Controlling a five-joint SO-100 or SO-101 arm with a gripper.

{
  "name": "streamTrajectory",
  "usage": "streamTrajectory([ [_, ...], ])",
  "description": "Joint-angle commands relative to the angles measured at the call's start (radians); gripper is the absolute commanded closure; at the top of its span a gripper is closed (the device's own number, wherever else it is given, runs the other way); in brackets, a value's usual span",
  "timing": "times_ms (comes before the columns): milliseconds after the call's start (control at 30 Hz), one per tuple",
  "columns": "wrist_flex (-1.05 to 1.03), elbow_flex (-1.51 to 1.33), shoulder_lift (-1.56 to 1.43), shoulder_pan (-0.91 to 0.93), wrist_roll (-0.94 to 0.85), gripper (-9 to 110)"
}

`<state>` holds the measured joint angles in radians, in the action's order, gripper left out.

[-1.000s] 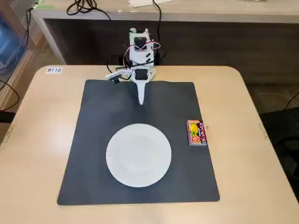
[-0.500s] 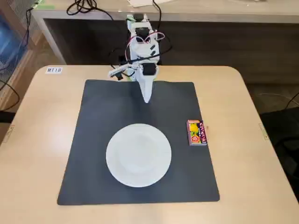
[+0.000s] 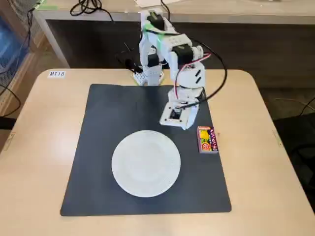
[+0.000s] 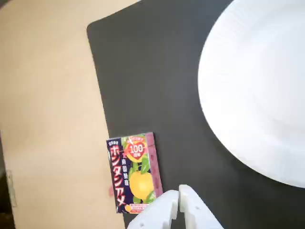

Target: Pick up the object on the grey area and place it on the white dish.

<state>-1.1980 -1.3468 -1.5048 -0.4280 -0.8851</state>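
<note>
The object, a small red packet [image 3: 207, 139] with a yellow fruit picture, lies flat at the right edge of the grey mat [image 3: 108, 123]. In the wrist view the packet [image 4: 133, 171] straddles the mat's edge [image 4: 143, 71], partly over the wood. The white dish [image 3: 145, 163] sits empty in the mat's middle, and its rim [image 4: 248, 95] fills the wrist view's right side. My gripper [image 3: 188, 125] hovers just left of and behind the packet. Its fingertips [image 4: 178, 192] are pressed together, shut on nothing, close to the packet's corner.
The light wooden tabletop [image 3: 44, 147] surrounds the mat, with a small label [image 3: 57, 73] at its back left. The arm's base [image 3: 147, 73] stands at the mat's back edge, trailing black cables. A bench [image 3: 221, 14] runs behind the table.
The arm has swung from the mat's back centre out to the right and forward, raising the gripper to hover beside the packet. Packet and plate have not moved.
</note>
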Motion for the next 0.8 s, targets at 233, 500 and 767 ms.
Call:
streamTrajectory([
  [233,-0.229,0.543,0.408,-0.123,-0.172,101],
  [500,-0.494,1.043,0.701,-0.127,-0.242,94],
  [767,-0.5,0.997,0.698,-0.146,-0.221,72],
])
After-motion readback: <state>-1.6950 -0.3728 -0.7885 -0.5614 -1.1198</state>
